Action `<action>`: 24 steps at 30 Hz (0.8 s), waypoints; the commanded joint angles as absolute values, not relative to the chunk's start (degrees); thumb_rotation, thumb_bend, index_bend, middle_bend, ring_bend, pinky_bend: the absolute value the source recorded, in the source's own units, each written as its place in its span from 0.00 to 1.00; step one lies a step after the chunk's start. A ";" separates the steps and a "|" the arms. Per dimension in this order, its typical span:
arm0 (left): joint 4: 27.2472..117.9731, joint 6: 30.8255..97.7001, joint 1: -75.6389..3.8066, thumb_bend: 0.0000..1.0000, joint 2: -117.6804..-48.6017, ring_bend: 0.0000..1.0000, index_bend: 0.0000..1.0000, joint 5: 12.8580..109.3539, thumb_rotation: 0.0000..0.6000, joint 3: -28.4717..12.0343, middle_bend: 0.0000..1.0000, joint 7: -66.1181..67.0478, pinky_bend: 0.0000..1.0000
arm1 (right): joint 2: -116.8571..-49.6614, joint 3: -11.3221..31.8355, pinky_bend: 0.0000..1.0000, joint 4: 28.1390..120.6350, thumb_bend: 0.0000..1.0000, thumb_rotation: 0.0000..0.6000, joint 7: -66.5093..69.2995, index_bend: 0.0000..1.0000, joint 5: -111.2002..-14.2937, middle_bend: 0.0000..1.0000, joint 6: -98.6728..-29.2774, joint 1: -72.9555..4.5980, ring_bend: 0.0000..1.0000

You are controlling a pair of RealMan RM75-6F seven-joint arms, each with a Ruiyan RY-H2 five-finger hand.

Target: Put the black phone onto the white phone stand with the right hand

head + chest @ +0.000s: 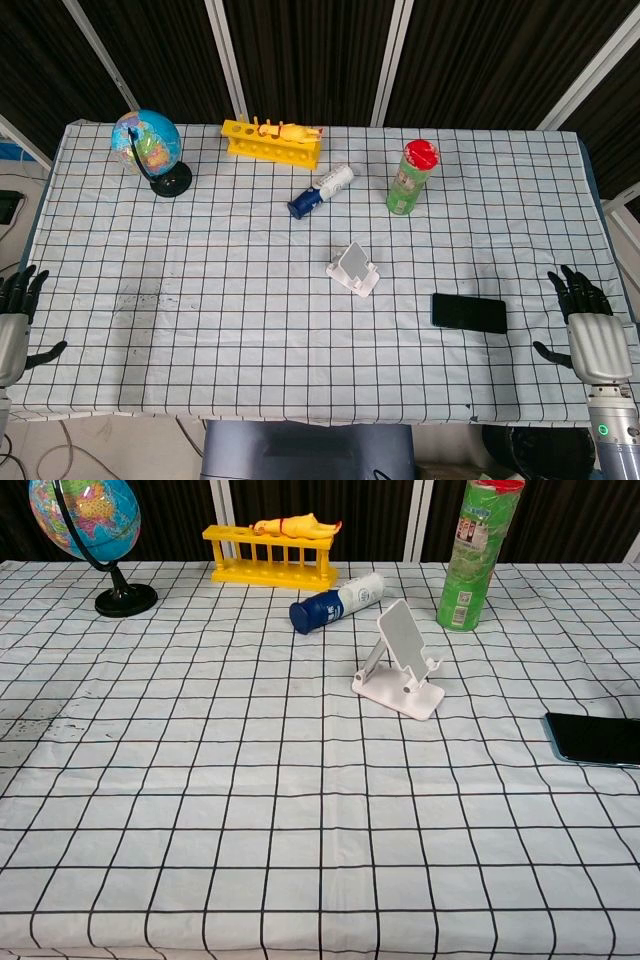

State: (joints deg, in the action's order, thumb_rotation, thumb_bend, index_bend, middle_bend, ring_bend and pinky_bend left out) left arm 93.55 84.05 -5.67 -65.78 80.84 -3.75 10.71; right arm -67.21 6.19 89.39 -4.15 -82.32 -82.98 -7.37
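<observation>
Black phone (469, 313) lies flat on the counter (200, 330), near its right edge, apart from the white phone stand (354, 268), w/ nothing between. Right hand (588, 325) waits beside it, fingers spread, empty. Left hand (15, 318) idle, also empty.

Lab: test-tube rack (274, 141), globe (150, 150)

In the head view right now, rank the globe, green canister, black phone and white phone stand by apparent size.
1. Globe
2. Black phone and green canister: too alike to rank
3. White phone stand
</observation>
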 commanded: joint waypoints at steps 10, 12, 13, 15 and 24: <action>93.74 83.49 -6.13 0.00 -66.03 0.00 0.00 80.97 1.00 -3.74 0.00 11.21 0.00 | -66.55 6.04 0.14 89.99 0.08 1.00 -3.55 0.00 -82.54 0.00 -83.33 -7.00 0.00; 93.86 83.40 -6.11 0.00 -66.00 0.00 0.00 80.64 1.00 -3.84 0.00 11.03 0.00 | -66.25 6.00 0.14 90.80 0.08 1.00 -4.06 0.00 -82.86 0.00 -83.17 -7.20 0.00; 93.90 83.36 -6.12 0.00 -65.98 0.00 0.00 80.57 1.00 -3.86 0.00 10.98 0.00 | -66.15 6.01 0.14 91.13 0.08 1.00 -4.48 0.00 -82.88 0.00 -83.06 -7.29 0.00; 94.01 83.24 -6.13 0.00 -65.91 0.00 0.00 80.39 1.00 -3.88 0.00 10.85 0.00 | -65.91 5.94 0.14 92.19 0.08 1.00 -6.28 0.00 -82.70 0.00 -82.17 -7.77 0.00; 94.14 83.01 -6.22 0.00 -65.71 0.00 0.00 80.22 1.00 -3.92 0.00 10.55 0.00 | -64.93 6.70 0.14 100.57 0.12 1.00 -14.22 0.09 -77.44 0.11 -75.89 -10.70 0.00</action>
